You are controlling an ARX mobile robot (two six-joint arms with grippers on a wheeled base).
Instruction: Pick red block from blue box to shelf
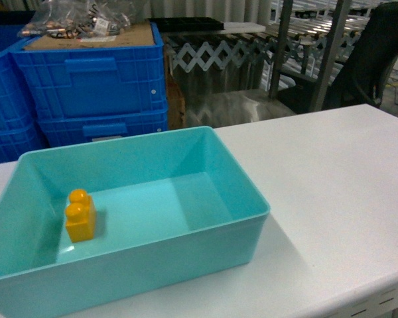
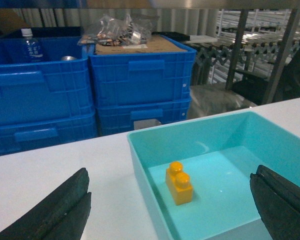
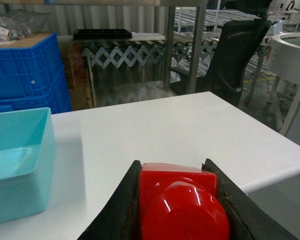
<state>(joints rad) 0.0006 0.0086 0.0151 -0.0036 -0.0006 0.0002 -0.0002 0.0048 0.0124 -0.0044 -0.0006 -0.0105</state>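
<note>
The right gripper [image 3: 182,200] has the red block [image 3: 182,205] pinched tight between its two dark fingers [image 3: 120,210], stud facing the wrist camera, and it hangs above the white worktop [image 3: 160,125], out to the right of the blue box [image 3: 20,155]. How high above the surface it rides is hard to judge from this close. Over on the other side, the left gripper [image 2: 170,210] is spread wide, one finger [image 2: 55,210] over bare worktop, the other over the box's right side, nothing between them. Inside the box sits a yellow brick [image 1: 80,215], upright on the floor near the left wall, two studs on top. The box itself sits at the worktop's back edge. Behind the back edge stand stacked blue crates [image 1: 93,79], and further right the steel shelf [image 3: 185,45] uprights rise, well apart from the block.
</note>
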